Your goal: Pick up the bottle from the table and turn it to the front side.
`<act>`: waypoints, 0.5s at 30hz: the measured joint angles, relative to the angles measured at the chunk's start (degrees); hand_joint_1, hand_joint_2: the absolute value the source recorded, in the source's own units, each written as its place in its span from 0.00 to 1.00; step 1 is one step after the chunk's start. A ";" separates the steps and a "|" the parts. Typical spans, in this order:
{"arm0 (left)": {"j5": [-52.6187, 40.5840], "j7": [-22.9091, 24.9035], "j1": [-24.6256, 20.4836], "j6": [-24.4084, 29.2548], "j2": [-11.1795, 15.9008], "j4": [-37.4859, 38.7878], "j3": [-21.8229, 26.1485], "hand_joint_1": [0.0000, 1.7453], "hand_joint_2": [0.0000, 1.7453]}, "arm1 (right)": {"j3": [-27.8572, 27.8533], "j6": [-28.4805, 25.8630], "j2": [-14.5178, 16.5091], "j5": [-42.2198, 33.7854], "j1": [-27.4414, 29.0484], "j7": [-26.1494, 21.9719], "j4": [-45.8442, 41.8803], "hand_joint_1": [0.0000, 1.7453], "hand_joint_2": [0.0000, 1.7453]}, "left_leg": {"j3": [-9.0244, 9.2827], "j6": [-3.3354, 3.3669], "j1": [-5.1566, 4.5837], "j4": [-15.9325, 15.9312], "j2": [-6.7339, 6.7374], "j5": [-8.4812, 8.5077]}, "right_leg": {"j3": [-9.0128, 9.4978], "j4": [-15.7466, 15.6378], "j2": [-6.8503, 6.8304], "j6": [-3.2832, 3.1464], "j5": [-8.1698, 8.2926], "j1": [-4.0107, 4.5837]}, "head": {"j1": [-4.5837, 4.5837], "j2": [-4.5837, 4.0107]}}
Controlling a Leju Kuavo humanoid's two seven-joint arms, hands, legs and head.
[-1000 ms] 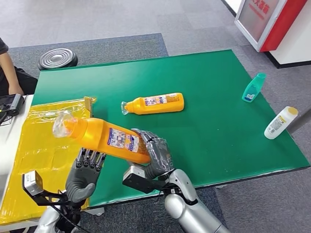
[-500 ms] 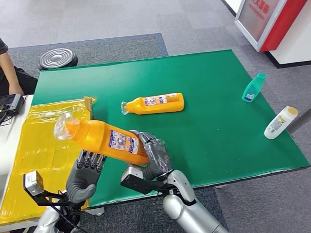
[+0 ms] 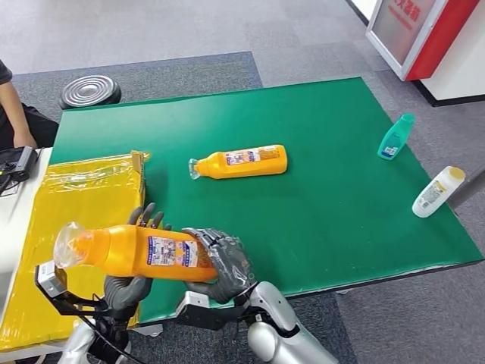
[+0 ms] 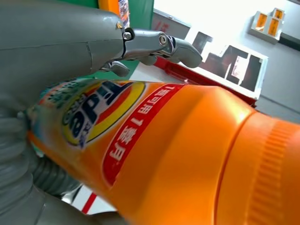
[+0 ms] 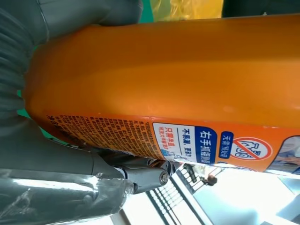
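Observation:
An orange bottle (image 3: 137, 252) with a clear cap (image 3: 67, 244) hangs level over the table's near left corner, cap pointing left. My right hand (image 3: 220, 262) grips its base end. My left hand (image 3: 129, 287) cups its middle from below, and its fingertips (image 3: 146, 217) show above the bottle's far side. In the left wrist view the bottle's front label (image 4: 106, 112) lies against the palm under stretched fingers (image 4: 159, 44). The right wrist view has the back label (image 5: 183, 140) facing the camera beside the right hand's fingers (image 5: 141, 176).
On the green table (image 3: 320, 220) lie a second orange bottle (image 3: 240, 161), a teal bottle (image 3: 395, 136) and, at the right edge, a white bottle (image 3: 437, 191). A yellow sheet (image 3: 74, 197) covers the left. A person (image 3: 11, 106) sits far left by a black disc (image 3: 89, 91).
The held bottle has come down and leftward toward me and levelled out. My left hand's fingers, earlier under the bottle, now reach up behind it. The right hand moved left with the base.

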 joint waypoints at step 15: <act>0.85 0.13 0.96 0.31 -2.18 0.16 2.08 0.00 1.00 | 1.31 -0.29 -0.72 -1.01 0.67 -0.28 0.05 1.00 1.00 | 0.00 0.00 0.00 0.00 0.00 0.00 | -0.01 0.00 0.00 0.00 0.00 0.00 | -0.01 0.00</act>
